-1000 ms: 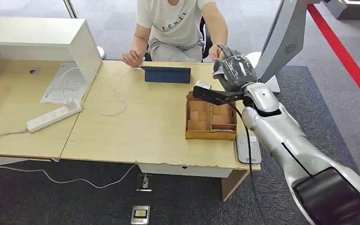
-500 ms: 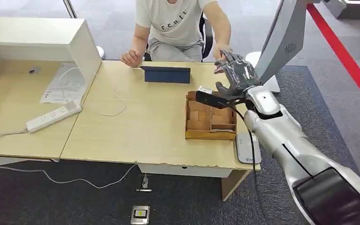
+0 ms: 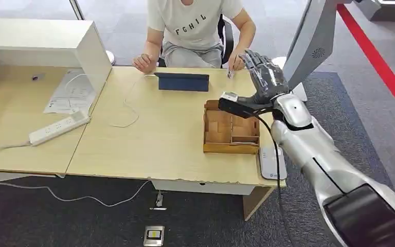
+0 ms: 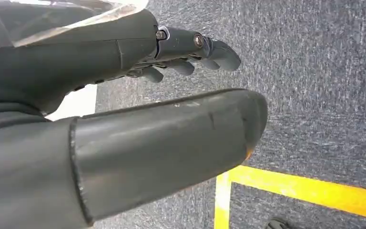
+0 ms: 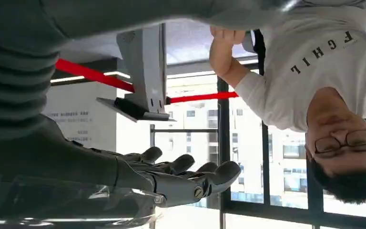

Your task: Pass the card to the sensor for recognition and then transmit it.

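My right hand (image 3: 265, 77) hovers above the table's far right corner with its fingers spread and nothing in it; its fingers (image 5: 171, 179) also show bare in the right wrist view. Just beyond it, a seated person's hand (image 3: 235, 63) pinches a small pale thing, probably the card (image 3: 230, 73), at the table's far edge. A flat white reader (image 3: 272, 162) lies at the table's front right edge, near my forearm. My left hand (image 4: 186, 47) hangs over grey carpet, fingers stretched out and holding nothing.
A wooden compartment box (image 3: 231, 148) stands under my right wrist. A dark tablet (image 3: 183, 81) sits at the far edge, with a white cable beside it. A power strip (image 3: 59, 127), papers and a white cabinet (image 3: 46, 43) are at the left. A grey stand (image 3: 311, 41) rises at the right.
My right hand held a white card up to the person a second ago. The person took it and drew their hand back; my hand has opened and shifted slightly right.
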